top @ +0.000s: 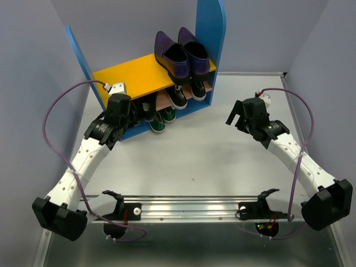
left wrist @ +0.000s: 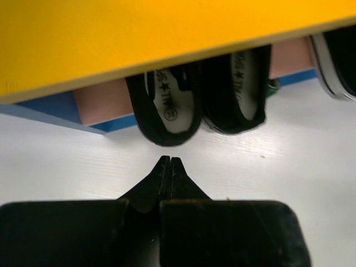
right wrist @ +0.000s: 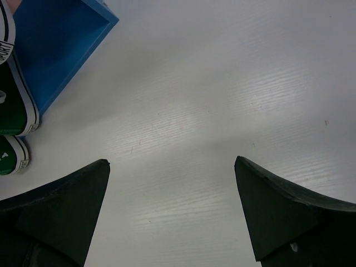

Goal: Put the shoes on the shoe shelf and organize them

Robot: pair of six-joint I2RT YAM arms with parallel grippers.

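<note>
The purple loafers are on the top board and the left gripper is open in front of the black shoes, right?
No, the left gripper is shut, as the left wrist view shows. It is in front of the black shoes, and the purple loafers are on the top board.

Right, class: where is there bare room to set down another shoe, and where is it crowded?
Free: the yellow top board left of the purple loafers; the table in front of the shelf. Crowded: the lower tier, lined with shoes.

bright, even light from above; soft shadows, faint sheen on the table; focus sharp.
</note>
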